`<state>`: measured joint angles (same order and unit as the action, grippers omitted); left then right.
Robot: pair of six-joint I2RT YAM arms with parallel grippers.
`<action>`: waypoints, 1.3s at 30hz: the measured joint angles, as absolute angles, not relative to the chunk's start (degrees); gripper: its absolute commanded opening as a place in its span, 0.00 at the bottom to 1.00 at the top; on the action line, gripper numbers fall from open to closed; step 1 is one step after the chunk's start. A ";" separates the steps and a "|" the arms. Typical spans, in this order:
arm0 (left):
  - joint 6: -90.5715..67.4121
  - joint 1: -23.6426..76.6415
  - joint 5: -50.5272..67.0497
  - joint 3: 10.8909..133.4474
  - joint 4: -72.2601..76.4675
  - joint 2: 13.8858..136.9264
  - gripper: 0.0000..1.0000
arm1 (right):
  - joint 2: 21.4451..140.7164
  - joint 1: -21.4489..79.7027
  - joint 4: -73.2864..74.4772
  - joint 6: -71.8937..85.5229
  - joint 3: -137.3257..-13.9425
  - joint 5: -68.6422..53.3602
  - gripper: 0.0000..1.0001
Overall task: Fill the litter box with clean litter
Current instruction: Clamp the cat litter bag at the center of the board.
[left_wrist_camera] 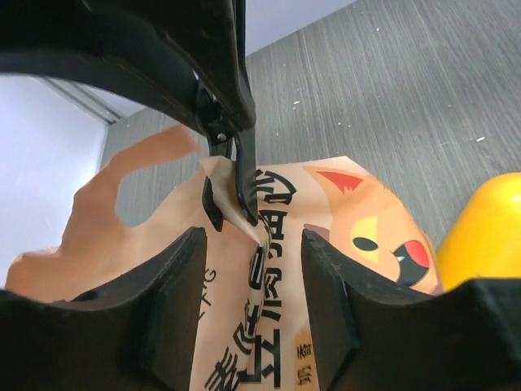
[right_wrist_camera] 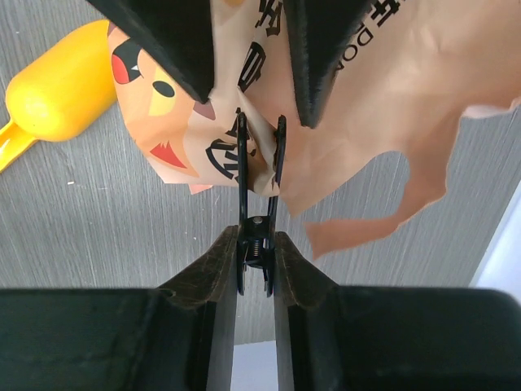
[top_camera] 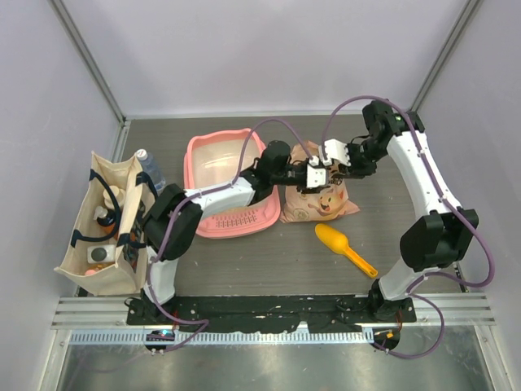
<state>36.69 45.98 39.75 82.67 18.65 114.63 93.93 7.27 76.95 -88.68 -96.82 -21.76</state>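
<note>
Right gripper [right_wrist_camera: 256, 244] pinches a black clip [right_wrist_camera: 242, 163] on the peach bag [right_wrist_camera: 358, 122] printed with Chinese characters and "DON"; left gripper [left_wrist_camera: 252, 240] straddles the bag's top, jaws apart. Litter box [top_camera: 193, 175] lies just beside the bag, toward the far edge of the worktop [top_camera: 244, 269].

1. Top external: looks down from above and behind the arm bases, far enough to frame the whole grey wood-grain tabletop [top_camera: 244, 269], the large pink plastic litter box [top_camera: 190, 163] and the peach-coloured printed plastic bag [top_camera: 321, 204].
2. Left wrist: sits close, peers past the left gripper [left_wrist_camera: 252, 236] at that bag and the black metal binder clip [left_wrist_camera: 238, 175].
3. Right wrist: equally close, faces the opposite way past the right gripper [right_wrist_camera: 256, 236].
4. Both wrist views: share the clip, the bag's cartoon cat and the yellow plastic scoop [left_wrist_camera: 488, 236].
</note>
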 measured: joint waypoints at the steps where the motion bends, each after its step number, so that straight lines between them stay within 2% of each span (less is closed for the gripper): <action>1: 36.40 45.93 39.53 81.62 19.29 113.71 0.57 | 94.08 7.64 76.95 -88.90 -96.86 -21.41 0.01; 9: 33.80 43.48 37.45 71.96 22.46 102.24 0.60 | 95.74 10.09 76.93 -90.59 -98.15 -17.39 0.01; 17: 28.67 40.25 33.17 64.53 24.95 94.26 0.60 | 96.27 16.21 77.93 -91.79 -100.57 -7.88 0.02; 26: 25.34 39.22 30.57 57.93 25.17 88.01 0.60 | 96.25 23.99 78.13 -88.92 -100.36 4.38 0.01; 39: 24.18 38.54 28.91 54.63 26.63 85.19 0.61 | 96.27 29.15 77.71 -83.09 -98.63 14.74 0.01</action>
<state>24.18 38.54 28.91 54.63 26.63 85.19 96.27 29.15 77.71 -83.09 -98.63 14.74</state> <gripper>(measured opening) 0.605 0.243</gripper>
